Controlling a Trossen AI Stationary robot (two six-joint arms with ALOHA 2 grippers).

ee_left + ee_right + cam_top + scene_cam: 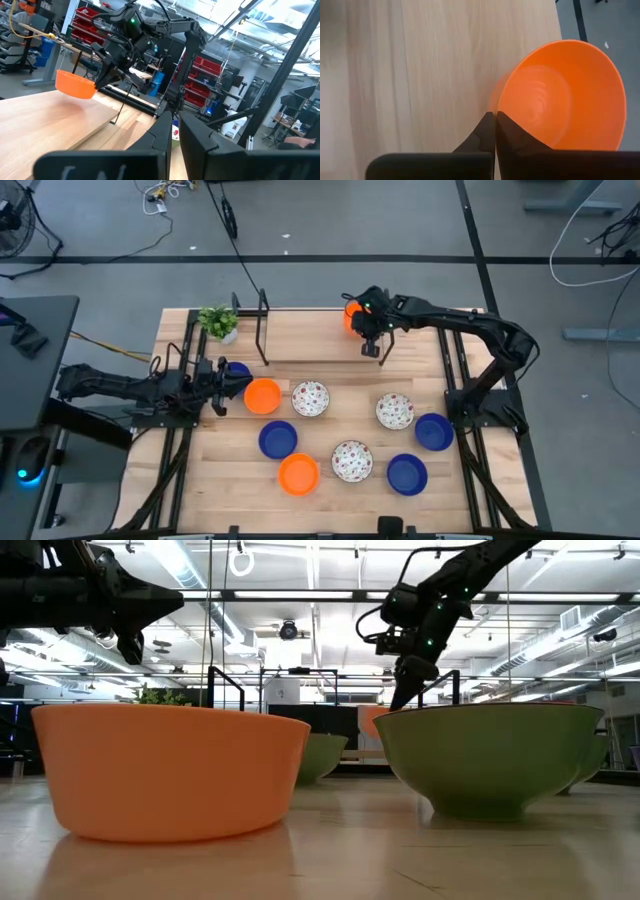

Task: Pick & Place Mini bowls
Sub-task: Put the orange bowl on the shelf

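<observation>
The orange mini bowl (565,95) I carry hangs by its rim from my right gripper (495,120), over the wooden shelf top held up by black wire legs (262,325). My jaws are clenched on the thin wall, one finger inside and one outside, and the bowl is nearly upright with its hollow facing up. It is round, with no long axis to mind; what counts is that it lies on the outer side of my fingers, toward the counter's back edge, and its base is already under it for any set-down.

The bowl is smooth, glossy and stiff, plastic by the look of it, and I judge it could slip in so narrow a pinch.

My left gripper (222,388) waits well up at the left side, nearly closed with nothing visibly between its fingers, just beside another orange bowl (263,395). Blue, orange and red-speckled white bowls lie scattered across the pale wood nearer the front, spread between both arms. A small green plant (218,322) stands at the far left corner.
</observation>
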